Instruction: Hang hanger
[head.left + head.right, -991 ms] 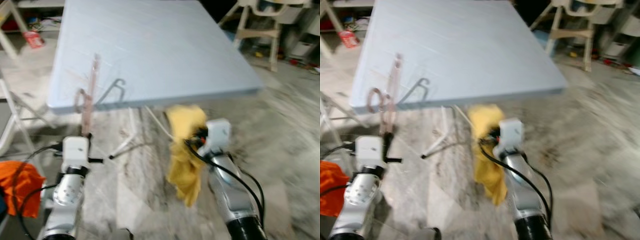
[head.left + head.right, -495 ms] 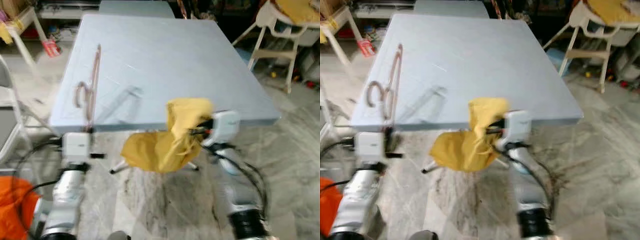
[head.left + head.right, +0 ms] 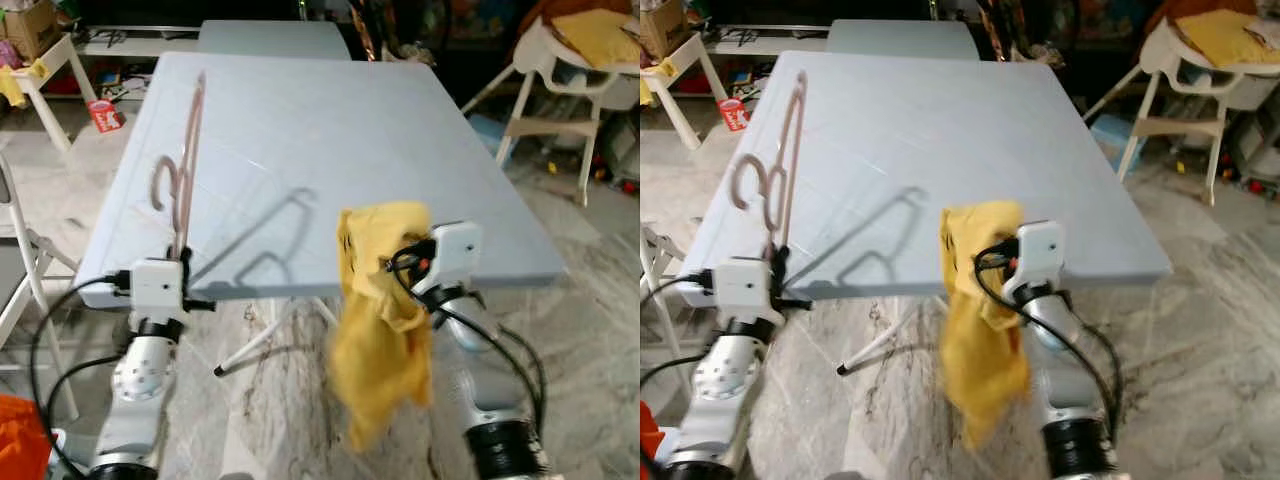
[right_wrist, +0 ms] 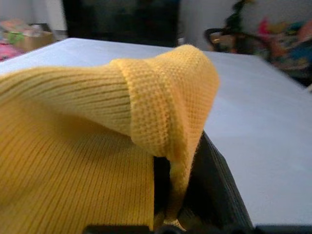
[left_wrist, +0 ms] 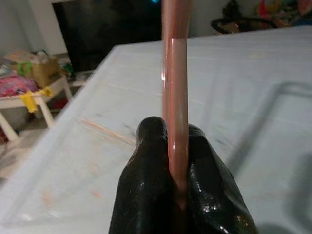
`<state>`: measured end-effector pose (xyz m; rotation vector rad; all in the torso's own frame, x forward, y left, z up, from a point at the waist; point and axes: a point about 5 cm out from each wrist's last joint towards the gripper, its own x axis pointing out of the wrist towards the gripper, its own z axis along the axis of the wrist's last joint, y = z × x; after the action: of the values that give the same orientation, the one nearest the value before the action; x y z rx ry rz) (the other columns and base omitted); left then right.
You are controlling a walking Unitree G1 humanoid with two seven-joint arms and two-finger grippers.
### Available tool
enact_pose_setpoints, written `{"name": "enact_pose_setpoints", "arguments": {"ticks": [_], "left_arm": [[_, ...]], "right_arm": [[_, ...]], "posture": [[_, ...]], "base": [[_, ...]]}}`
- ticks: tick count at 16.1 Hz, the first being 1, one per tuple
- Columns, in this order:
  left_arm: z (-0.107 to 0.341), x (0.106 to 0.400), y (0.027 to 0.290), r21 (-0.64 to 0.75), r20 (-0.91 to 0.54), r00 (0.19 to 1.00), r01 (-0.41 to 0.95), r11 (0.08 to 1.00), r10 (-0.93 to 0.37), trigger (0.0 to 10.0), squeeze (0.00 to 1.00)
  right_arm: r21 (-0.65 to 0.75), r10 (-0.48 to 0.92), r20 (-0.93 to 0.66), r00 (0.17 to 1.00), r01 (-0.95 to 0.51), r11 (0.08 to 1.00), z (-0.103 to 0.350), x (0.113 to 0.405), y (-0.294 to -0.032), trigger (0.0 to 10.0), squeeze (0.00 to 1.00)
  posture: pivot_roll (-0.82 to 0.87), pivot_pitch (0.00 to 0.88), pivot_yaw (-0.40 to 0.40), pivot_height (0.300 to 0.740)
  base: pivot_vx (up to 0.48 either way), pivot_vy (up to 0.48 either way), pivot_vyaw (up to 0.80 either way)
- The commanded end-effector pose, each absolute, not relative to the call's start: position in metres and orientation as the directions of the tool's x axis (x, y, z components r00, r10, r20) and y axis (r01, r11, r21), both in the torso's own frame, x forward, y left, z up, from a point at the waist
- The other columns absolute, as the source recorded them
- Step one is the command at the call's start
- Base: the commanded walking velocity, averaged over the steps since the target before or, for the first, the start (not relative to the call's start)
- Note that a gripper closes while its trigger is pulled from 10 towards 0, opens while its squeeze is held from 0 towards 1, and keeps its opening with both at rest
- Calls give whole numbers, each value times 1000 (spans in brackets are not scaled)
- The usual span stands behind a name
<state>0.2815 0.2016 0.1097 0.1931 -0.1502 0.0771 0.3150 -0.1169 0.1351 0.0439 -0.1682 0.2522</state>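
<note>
A robot stands at the near edge of a large pale blue counter (image 3: 330,130), with both arms raised in front of it.

The left gripper (image 5: 174,161) has its two black fingers (image 5: 146,165) clenched on the bottom end of a pink hanger (image 3: 183,170). The hanger stands almost upright above the counter's near left corner, leaning slightly away from the robot, with its hook curling to the left about halfway up. Its shadow falls across the counter top.

The right gripper (image 4: 178,195) has its fingers clamped on a fold of a yellow knitted garment (image 3: 380,320). The garment hangs down in front of the counter's near edge, toward the marble floor (image 3: 590,340).

Judging progress: both things are picked up and held in the air, but they are well apart. The garment is not on the hanger, and the hanger is not hung on anything. No rail or hook to hang it on can be made out. Most of the task seems still to be done.
</note>
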Motion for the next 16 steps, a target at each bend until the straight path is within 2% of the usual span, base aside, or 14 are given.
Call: {"name": "enact_pose_setpoints", "arguments": {"ticks": [1,7,10,12,14,16], "left_arm": [[98,280,203,182,91,993,-91,979,75,10000,0],[100,281,202,181,93,993,-90,979,74,10000,0],[105,271,198,183,116,990,-97,978,77,10000,0],[99,266,197,163,57,995,-93,982,85,10000,0],[95,261,190,140,-18,998,-53,989,56,10000,0],[104,255,184,168,27,1000,1,986,-5,10000,0]], "right_arm": [[15,241,210,948,-249,968,145,317,-118,10000,0],[15,240,210,948,-249,968,145,317,-118,10000,0],[4,280,191,941,-286,958,142,314,-111,10000,0],[16,302,175,937,-309,951,139,312,-109,10000,0],[5,324,163,932,-329,944,138,313,-106,10000,0],[0,339,157,927,-344,939,139,314,-105,10000,0]], "posture": [[80,110,-78,740],[80,110,-78,740],[91,139,-97,740],[98,148,-110,740],[106,157,-125,740],[119,164,-138,740]], "base": [[319,0,0],[322,0,0],[0,0,0],[0,0,0],[0,0,0],[0,0,0]]}}
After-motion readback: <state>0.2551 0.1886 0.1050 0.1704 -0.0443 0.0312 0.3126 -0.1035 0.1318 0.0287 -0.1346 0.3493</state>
